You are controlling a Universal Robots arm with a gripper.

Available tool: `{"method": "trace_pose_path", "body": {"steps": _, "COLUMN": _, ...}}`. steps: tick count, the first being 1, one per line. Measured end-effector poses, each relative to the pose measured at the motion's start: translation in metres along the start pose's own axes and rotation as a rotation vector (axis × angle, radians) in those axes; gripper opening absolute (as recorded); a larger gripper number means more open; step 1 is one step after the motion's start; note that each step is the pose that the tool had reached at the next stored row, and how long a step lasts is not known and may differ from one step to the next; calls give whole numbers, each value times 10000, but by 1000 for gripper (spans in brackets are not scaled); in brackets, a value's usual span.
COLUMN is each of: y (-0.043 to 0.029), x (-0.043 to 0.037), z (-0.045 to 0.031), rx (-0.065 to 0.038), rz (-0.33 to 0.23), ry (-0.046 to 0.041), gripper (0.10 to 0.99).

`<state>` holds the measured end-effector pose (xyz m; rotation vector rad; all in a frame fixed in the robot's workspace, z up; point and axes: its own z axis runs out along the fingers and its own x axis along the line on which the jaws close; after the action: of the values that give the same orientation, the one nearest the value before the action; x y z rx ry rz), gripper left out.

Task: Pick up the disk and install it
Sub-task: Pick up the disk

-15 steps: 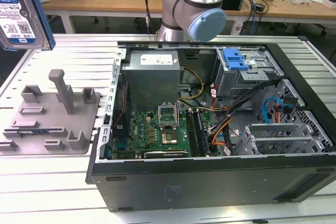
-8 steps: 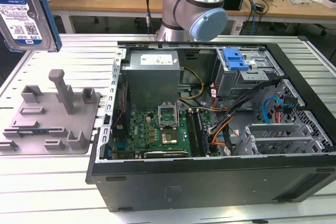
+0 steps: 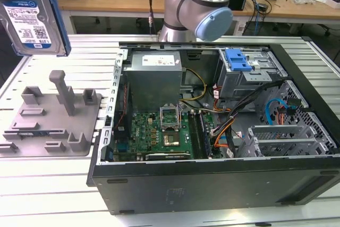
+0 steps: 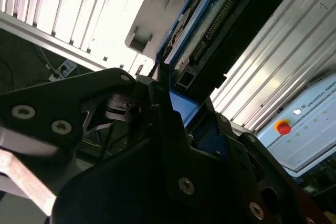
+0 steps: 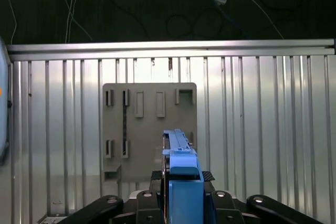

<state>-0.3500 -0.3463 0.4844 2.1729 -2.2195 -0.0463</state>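
The disk (image 3: pixel 32 17), a silver hard drive with a white-and-blue label in a blue carrier rail, hangs upright in the air at the exterior view's upper left. It is well above the grey fixture tray (image 3: pixel 50 118). In the second wrist view my gripper (image 4: pixel 181 109) is shut on the disk (image 4: pixel 210 40), with its black fingers (image 4: pixel 163 129) clamping the blue rail. The first wrist view shows the disk (image 5: pixel 181 169) edge-on between the gripper's (image 5: pixel 182 177) fingers, with the tray (image 5: pixel 149 129) far below.
An open computer case (image 3: pixel 212 184) lies on the slatted aluminium table (image 3: pixel 48 184) to the exterior view's right of the tray. Inside are a motherboard (image 3: pixel 159 131), a power supply (image 3: pixel 154 75) and a drive cage with a blue latch (image 3: pixel 238 61). The arm's base (image 3: pixel 204 3) stands behind the case.
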Motion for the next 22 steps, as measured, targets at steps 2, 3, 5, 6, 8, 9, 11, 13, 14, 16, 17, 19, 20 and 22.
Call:
{"method": "trace_pose_path", "body": {"steps": 2, "y": -79, "x": 44, "z": -10, "rx": -23, "rz": -3, "ry": 1, "gripper": 369}}
{"method": "trace_pose_path", "body": {"steps": 3, "y": -132, "x": 73, "z": -16, "rx": -38, "rz": -1, "ry": 1, "gripper": 369}}
{"method": "trace_pose_path", "body": {"steps": 5, "y": -226, "x": 124, "z": -28, "rx": -65, "rz": -3, "ry": 2, "gripper": 369}}
{"method": "trace_pose_path", "body": {"steps": 6, "y": -262, "x": 143, "z": -32, "rx": -75, "rz": -1, "ry": 2, "gripper": 369}}
{"method": "trace_pose_path", "body": {"steps": 8, "y": -324, "x": 177, "z": -40, "rx": -92, "rz": -2, "ry": 2, "gripper": 369}}
{"method": "trace_pose_path", "body": {"steps": 9, "y": -357, "x": 196, "z": -44, "rx": -101, "rz": -4, "ry": 3, "gripper": 369}}
{"method": "trace_pose_path", "body": {"steps": 11, "y": -420, "x": 232, "z": -52, "rx": -120, "rz": -1, "ry": 3, "gripper": 369}}
{"method": "trace_pose_path", "body": {"steps": 13, "y": -531, "x": 293, "z": -66, "rx": -152, "rz": -1, "ry": 4, "gripper": 369}}
{"method": "trace_pose_path", "body": {"steps": 14, "y": -605, "x": 330, "z": -73, "rx": -173, "rz": -2, "ry": 5, "gripper": 369}}
{"method": "trace_pose_path", "body": {"steps": 16, "y": -741, "x": 395, "z": -87, "rx": -207, "rz": -2, "ry": 7, "gripper": 369}}
{"method": "trace_pose_path", "body": {"steps": 17, "y": -805, "x": 426, "z": -93, "rx": -224, "rz": -2, "ry": 8, "gripper": 369}}
{"method": "trace_pose_path", "body": {"steps": 19, "y": -928, "x": 485, "z": -105, "rx": -257, "rz": -3, "ry": 9, "gripper": 369}}
{"method": "trace_pose_path", "body": {"steps": 20, "y": -982, "x": 511, "z": -110, "rx": -272, "rz": -1, "ry": 10, "gripper": 369}}
{"method": "trace_pose_path", "body": {"steps": 22, "y": -1084, "x": 560, "z": -118, "rx": -298, "rz": -2, "ry": 11, "gripper": 369}}
